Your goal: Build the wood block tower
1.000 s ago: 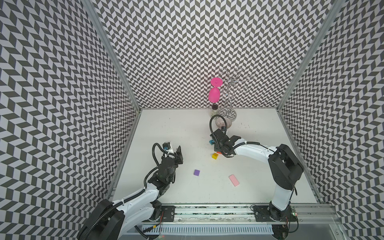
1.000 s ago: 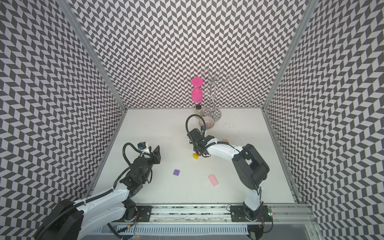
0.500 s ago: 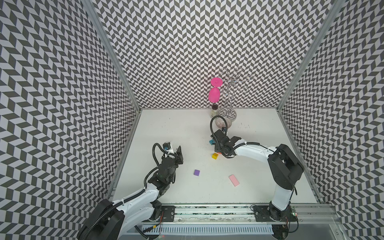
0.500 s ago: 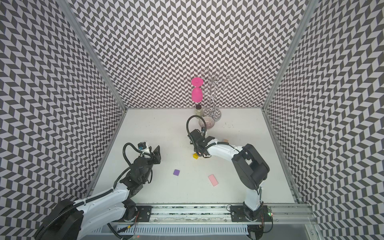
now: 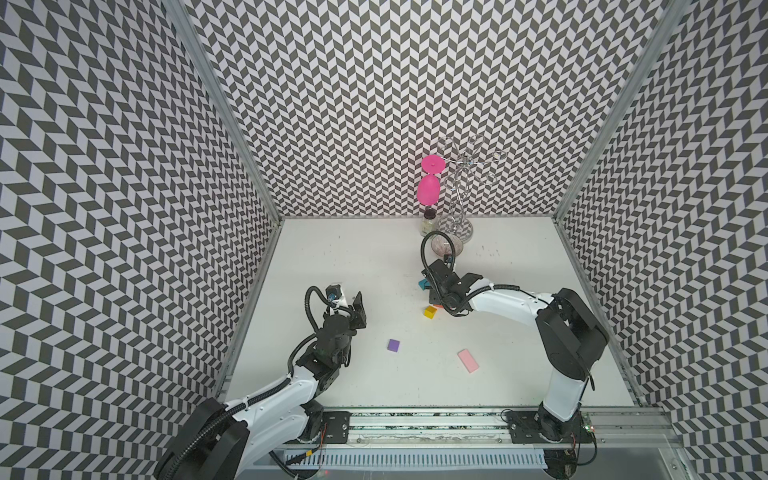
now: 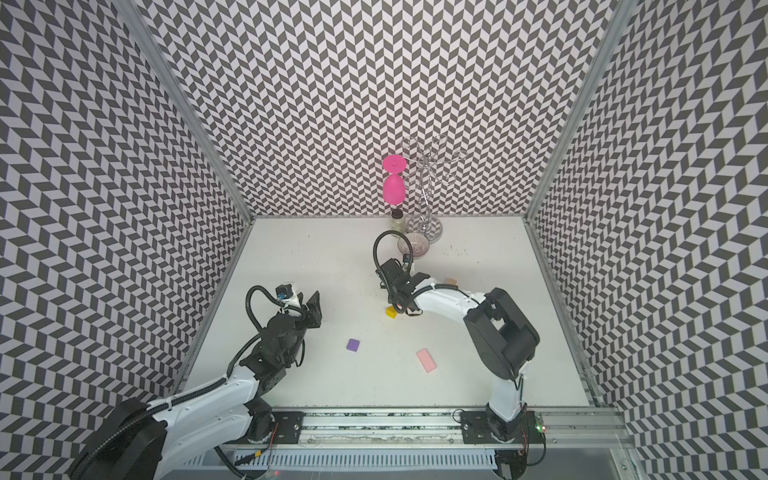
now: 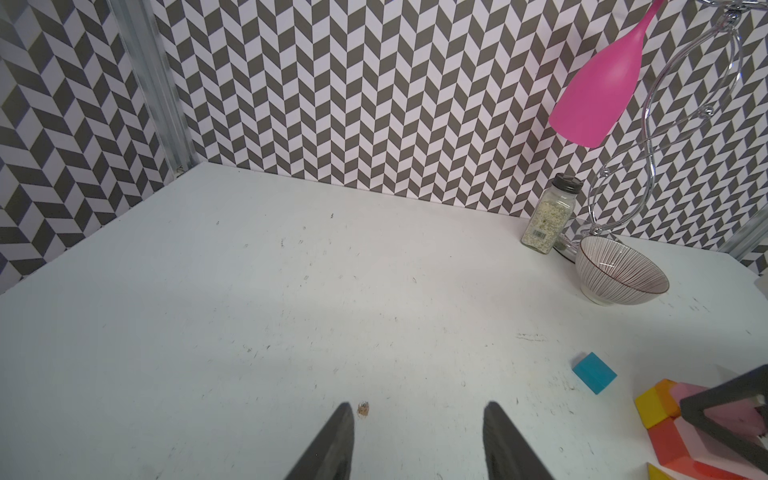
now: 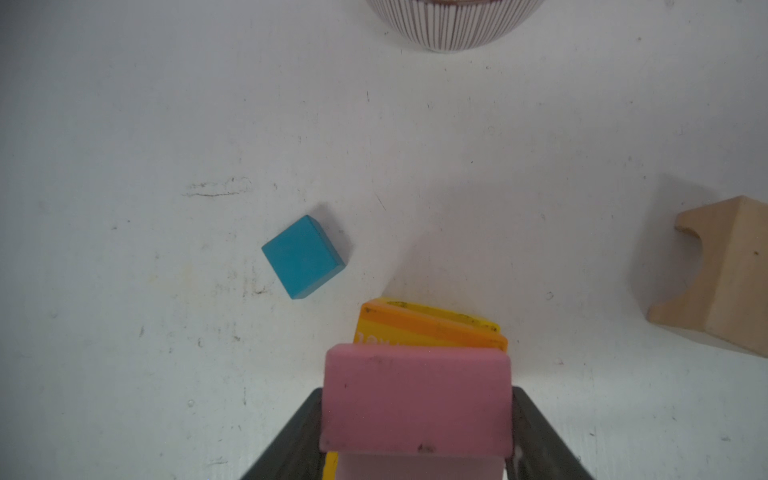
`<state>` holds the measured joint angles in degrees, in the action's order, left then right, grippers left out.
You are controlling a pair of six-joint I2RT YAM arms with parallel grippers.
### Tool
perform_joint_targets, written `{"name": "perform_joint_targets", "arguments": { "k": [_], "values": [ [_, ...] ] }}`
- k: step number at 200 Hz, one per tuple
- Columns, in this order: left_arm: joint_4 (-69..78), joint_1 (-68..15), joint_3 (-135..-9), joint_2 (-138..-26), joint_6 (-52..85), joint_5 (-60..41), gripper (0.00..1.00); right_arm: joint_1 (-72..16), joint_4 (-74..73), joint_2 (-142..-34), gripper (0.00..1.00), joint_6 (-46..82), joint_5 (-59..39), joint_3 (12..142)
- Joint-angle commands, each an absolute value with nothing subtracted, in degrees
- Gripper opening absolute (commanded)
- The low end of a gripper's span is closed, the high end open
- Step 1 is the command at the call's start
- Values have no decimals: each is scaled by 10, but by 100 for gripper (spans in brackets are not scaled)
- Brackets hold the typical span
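At mid-table, my right gripper point(image 8: 417, 397) clamps a pink wooden slab point(image 8: 415, 415) over the orange-and-yellow block stack point(image 8: 432, 332). My left gripper point(image 7: 419, 411) is spread and empty. Early stage, I'd say. The teal cube point(image 8: 303, 257), purple tile point(image 5: 393, 345), second pink slab point(image 5: 468, 360) and plain wood arch point(image 8: 719, 278) are unstacked.

My right gripper point(image 8: 417, 415) holds a slab point(image 8: 415, 386) over the stack of blocks point(image 8: 432, 332). A cube point(image 8: 303, 257) lies just left of the stack, an arch block point(image 8: 723, 282) to its right, the bowl point(image 7: 602, 286) behind. Close in front sits a second cube point(image 5: 430, 312); farther front, a tile point(image 5: 393, 345) and a second slab point(image 5: 468, 360), well apart.
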<state>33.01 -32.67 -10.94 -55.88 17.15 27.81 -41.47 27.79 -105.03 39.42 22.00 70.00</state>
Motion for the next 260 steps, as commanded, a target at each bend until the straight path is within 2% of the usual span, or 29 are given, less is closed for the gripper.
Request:
{"name": "perform_joint_targets", "arguments": {
  "k": [1,38,81,161,193,229,260],
  "values": [
    [350,-331,-105,-562,167,288,51,-413,277,-1029,35,405,214,689],
    [350,-331,-105,-562,166,289,51,-413,281,-1016,48,408,216,686],
    [350,-332,-107,-564,166,290,51,-413,273,-1002,58,403,213,679],
    [350,-333,-107,-566,166,291,51,-412,259,-997,70,395,208,678],
    [350,-333,-107,-565,165,291,51,-410,259,-1001,71,397,209,680],
    [351,-334,-108,-566,163,283,51,-410,260,-958,70,395,225,656],
    [348,-335,-120,-570,165,182,52,-410,218,-883,61,390,236,568]
  ]
}}
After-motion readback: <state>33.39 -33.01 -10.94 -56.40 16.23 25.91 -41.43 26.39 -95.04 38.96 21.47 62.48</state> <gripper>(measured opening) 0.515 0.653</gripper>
